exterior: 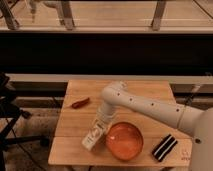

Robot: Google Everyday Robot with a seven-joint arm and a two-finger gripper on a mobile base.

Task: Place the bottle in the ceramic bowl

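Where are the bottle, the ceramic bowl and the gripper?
bottle (93, 137): camera view, middle of its label.
ceramic bowl (125, 141): camera view, bare orange inside.
gripper (101, 124): camera view, between fingers shut on the bottle's top, left of the bowl.

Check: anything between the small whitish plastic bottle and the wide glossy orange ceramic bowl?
Nothing visible. The gripper is shut on the whitish bottle, which lies close beside the orange bowl with no object between them.

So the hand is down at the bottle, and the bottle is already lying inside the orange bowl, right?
Not quite. The hand is down at the bottle and closed on it, but the bottle is outside the orange bowl, just beside its rim. The camera view shows this.
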